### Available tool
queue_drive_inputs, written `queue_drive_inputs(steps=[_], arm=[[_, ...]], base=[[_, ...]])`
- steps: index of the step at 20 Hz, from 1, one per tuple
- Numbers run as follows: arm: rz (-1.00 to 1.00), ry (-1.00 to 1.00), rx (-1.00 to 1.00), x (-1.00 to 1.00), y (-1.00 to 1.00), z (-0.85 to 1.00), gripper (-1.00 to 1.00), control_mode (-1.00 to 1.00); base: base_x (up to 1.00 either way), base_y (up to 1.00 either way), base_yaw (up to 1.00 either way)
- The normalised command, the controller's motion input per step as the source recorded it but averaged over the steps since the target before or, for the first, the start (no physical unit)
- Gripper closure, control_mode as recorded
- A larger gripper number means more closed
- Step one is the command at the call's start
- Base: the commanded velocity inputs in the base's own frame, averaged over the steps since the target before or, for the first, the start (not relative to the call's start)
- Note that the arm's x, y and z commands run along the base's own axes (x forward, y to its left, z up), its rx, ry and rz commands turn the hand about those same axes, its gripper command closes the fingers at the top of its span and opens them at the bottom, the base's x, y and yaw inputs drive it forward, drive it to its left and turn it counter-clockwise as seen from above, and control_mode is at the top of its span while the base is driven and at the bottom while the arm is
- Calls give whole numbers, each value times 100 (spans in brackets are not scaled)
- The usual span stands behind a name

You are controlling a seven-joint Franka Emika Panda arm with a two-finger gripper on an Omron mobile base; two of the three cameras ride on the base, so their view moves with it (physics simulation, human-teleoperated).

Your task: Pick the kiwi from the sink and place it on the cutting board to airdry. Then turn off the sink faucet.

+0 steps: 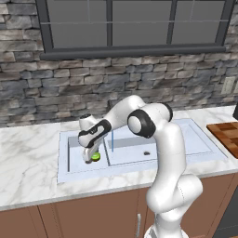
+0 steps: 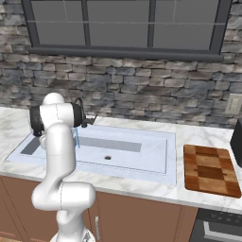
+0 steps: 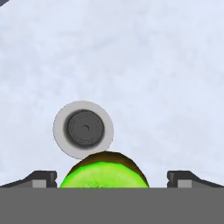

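The kiwi [image 1: 96, 156] lies in the smaller left basin of the sink [image 1: 139, 167], bright green with a dark rim. In the hand view the kiwi [image 3: 105, 173] sits low between my two fingertips [image 3: 43, 179], just in front of the round drain [image 3: 83, 129]. My gripper [image 1: 89, 159] is open, down in the basin, straddling the fruit without closing on it. The dark sink faucet [image 2: 90, 119] peeks out behind my arm, and a thin blue stream of water [image 2: 77, 137] falls from it. The checkered cutting board [image 2: 210, 170] lies on the counter right of the sink [image 2: 156, 160].
A marble counter [image 1: 28, 153] surrounds the sink. A stone wall and a window stand behind it. A wall outlet [image 2: 232, 104] and a dark appliance [image 2: 236, 137] are at the far right beside the board. Wooden cabinet fronts run below.
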Motion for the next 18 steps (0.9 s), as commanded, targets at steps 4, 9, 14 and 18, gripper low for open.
queue_drive_inputs(steps=[4,9,14,18], arm=[[0,0,0,0,0,-6,-100,-100],[0,0,0,0,0,-3,-100,-100],[0,0,0,0,-2,-3,-100,-100],[0,0,0,0,-1,-4,100,-100]], base=[[0,0,0],[0,0,0],[0,0,0],[0,0,0]])
